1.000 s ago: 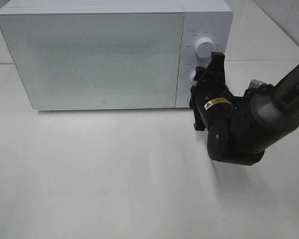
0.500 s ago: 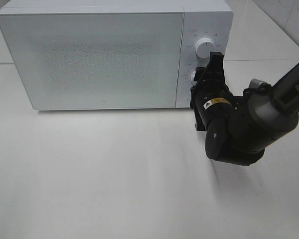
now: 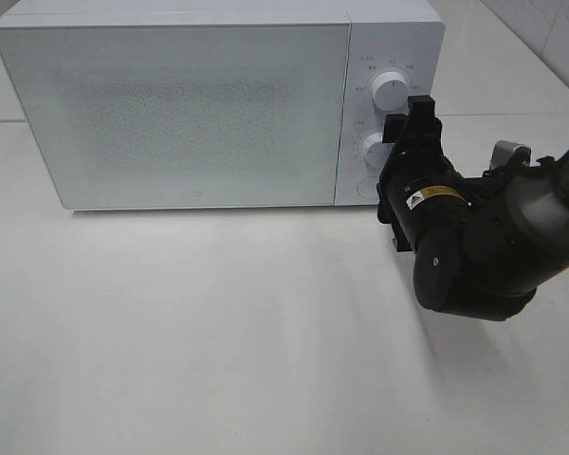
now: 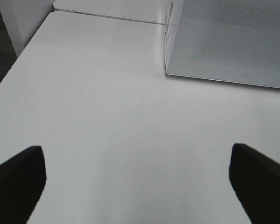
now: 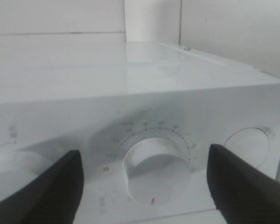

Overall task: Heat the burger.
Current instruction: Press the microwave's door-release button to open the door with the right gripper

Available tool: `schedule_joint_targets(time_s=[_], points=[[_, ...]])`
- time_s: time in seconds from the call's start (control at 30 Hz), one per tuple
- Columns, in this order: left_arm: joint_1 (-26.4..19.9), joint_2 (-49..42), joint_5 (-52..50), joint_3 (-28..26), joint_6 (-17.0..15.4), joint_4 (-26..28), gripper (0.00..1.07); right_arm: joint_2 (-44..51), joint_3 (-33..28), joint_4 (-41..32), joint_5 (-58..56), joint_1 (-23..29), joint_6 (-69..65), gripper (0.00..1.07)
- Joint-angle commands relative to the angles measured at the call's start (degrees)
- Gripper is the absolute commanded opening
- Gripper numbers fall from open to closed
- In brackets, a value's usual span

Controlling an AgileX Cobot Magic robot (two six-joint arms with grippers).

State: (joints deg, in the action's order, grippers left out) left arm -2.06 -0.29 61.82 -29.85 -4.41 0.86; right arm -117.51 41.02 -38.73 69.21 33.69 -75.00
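Glossy white microwave casing [image 3: 398,33], finely speckled frosted door [image 3: 171,104], smooth matt white table [image 3: 218,332], matt black right claw [image 3: 406,121]

Microwave [image 3: 171,104] interior hidden behind its closed, speckled door [image 3: 180,109]. Scale marks round the lower dial [image 5: 154,170] blurred, unreadable (upper dial's [image 3: 390,88] too small to read). Right gripper [image 3: 410,118] covers the microwave's panel edge beside the lower dial; its arm runs off-frame. Left gripper [image 4: 140,186]: fingertips only, cut by the frame.

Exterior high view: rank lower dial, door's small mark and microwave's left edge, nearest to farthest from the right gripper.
1. lower dial, on the panel beside the right gripper.
2. small mark, bottom middle of the door.
3. left edge, far left.
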Motion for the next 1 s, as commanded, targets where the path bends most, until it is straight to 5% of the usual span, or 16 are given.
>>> schedule_joint_targets(time_s=[0.03, 0.4, 0.77, 1.0], points=[[-0.2, -0.9, -0.6, 0.1, 0.1, 0.1, 1.0, 1.7, -1.5, 3.6, 9.2, -0.2, 2.6, 0.75], [-0.2, -0.9, -0.6, 0.1, 0.1, 0.1, 1.0, 12.3, -8.8, 9.0, -9.5, -0.2, 24.7, 0.75], [-0.2, -0.9, -0.6, 0.1, 0.1, 0.1, 1.0, 23.4, -8.7, 8.8, -39.2, -0.3, 65.4, 0.75], [-0.2, -0.9, -0.6, 0.1, 0.1, 0.1, 1.0, 26.5, -8.7, 9.0, -48.6, -0.5, 75.6, 0.74]])
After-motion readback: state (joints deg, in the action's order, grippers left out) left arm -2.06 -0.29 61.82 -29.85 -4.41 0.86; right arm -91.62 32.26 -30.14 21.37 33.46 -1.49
